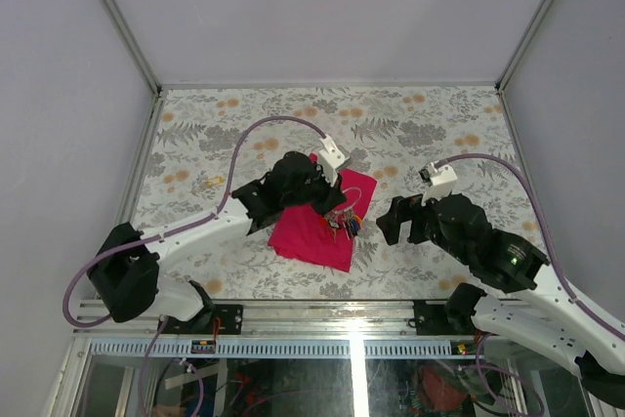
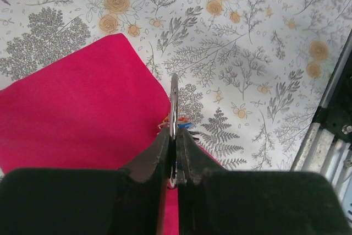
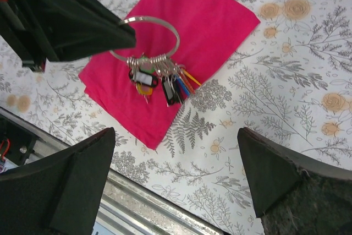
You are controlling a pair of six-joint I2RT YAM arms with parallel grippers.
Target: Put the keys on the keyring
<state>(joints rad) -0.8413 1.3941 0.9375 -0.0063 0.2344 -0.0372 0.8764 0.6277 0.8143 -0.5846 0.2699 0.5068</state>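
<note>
The keyring, a thin silver ring [image 3: 176, 34], hangs from my left gripper [image 3: 124, 32] over a magenta cloth [image 3: 204, 14]. Its bunch of keys and coloured tags [image 3: 160, 78] dangles onto the cloth. In the left wrist view the ring [image 2: 174, 100] shows edge-on, pinched between the shut jaws of my left gripper [image 2: 175, 136]. From above, my left gripper [image 1: 332, 202] is over the cloth [image 1: 311, 233] with the bunch [image 1: 344, 224] below it. My right gripper [image 1: 399, 226] is open and empty, just right of the cloth. A small brass-coloured key [image 1: 210, 181] lies at the far left.
The table has a floral cover [image 1: 430, 134]. Its metal front rail [image 1: 352, 312] runs close below the cloth and shows in the right wrist view [image 3: 137, 191]. White walls enclose the table on three sides.
</note>
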